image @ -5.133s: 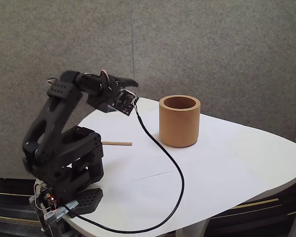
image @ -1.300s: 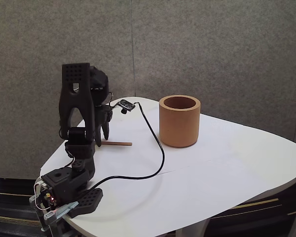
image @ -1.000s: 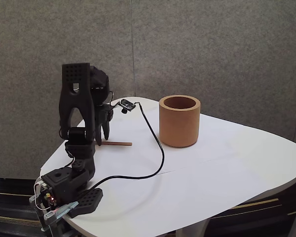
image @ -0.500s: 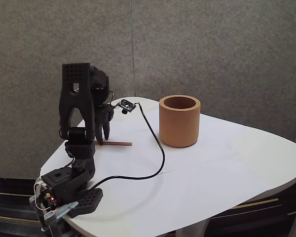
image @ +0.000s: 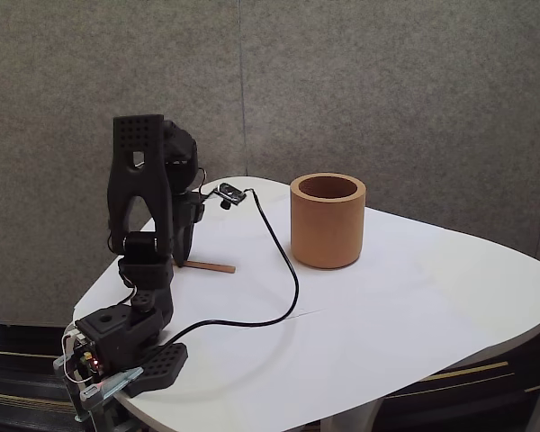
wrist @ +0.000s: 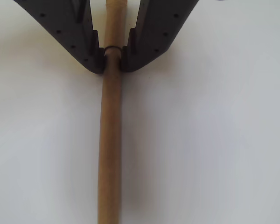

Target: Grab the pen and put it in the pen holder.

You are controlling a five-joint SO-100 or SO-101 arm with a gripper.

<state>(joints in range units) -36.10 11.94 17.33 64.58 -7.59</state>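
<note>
We see the pen (wrist: 109, 140) lying on the white table (image: 414, 306), and compared with half a second ago its free end sits a little nearer to the arm in the fixed view (image: 211, 266). In the wrist view the gripper (wrist: 113, 58) has closed on the pen: both dark fingertips (wrist: 94, 56) press its sides near one end, and the long rest runs away from them. The pen holder (image: 328, 220) stands upright, well apart to the right in the fixed view; what we see of its inside is empty. A black cable (image: 283, 270) curves across the table.
</note>
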